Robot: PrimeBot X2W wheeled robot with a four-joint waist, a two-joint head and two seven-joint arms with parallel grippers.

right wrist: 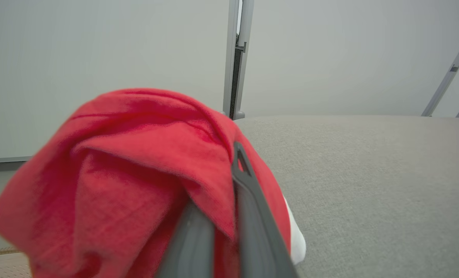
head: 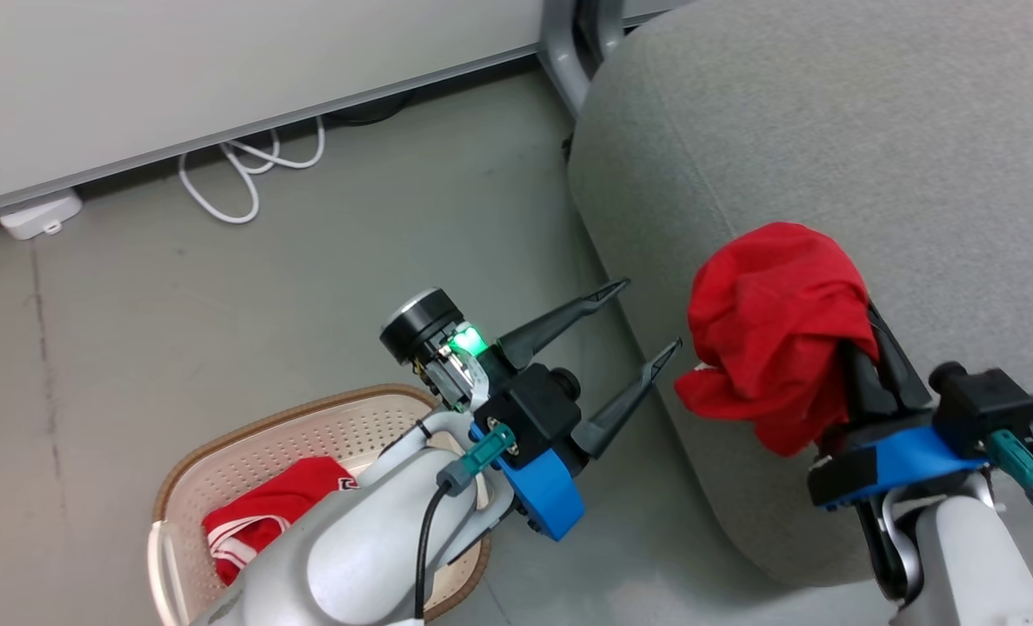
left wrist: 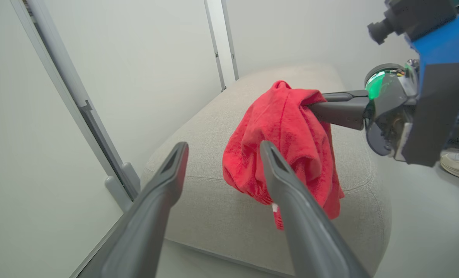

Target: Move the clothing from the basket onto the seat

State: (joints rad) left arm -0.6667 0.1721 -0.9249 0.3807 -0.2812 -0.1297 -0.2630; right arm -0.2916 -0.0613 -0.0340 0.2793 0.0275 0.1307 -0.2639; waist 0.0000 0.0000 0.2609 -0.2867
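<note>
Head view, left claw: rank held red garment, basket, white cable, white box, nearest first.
1. Held red garment, right beside it.
2. Basket, lower left, floor.
3. White cable, upper left by wall.
4. White box, far left.

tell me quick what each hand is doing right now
left hand: open, empty
right hand: shut on the red garment

Test room or office-like space, not lived-in home — bare smooth grey floor (head: 308, 287), pale flat partition panels (head: 177, 69) on grey metal posts (head: 564, 52) at 12 o'clock, loose white cable loops (head: 243, 174) at 11 — large grey fabric sofa cushion (head: 829, 130) at 2.
</note>
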